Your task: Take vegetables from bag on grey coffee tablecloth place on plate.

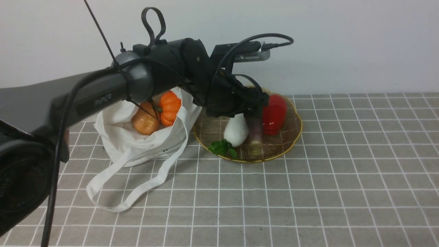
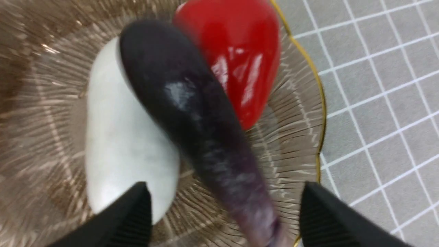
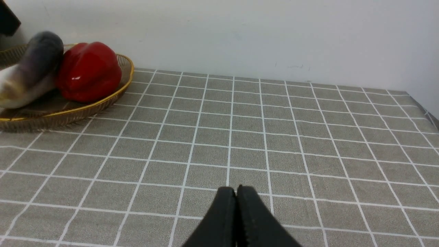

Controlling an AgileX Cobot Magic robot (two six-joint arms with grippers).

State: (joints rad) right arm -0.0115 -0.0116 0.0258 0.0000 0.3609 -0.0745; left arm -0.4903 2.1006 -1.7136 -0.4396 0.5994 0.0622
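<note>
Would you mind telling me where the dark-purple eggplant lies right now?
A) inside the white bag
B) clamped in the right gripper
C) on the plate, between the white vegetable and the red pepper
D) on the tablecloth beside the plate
C: the left wrist view shows the eggplant lying on the plate between the white vegetable and the red pepper, with the left gripper open over it.

Only one word can be read: "PiPER", printed in pale grey letters on the dark side of the left arm (image 1: pixel 103 97), seen in the front view.
</note>
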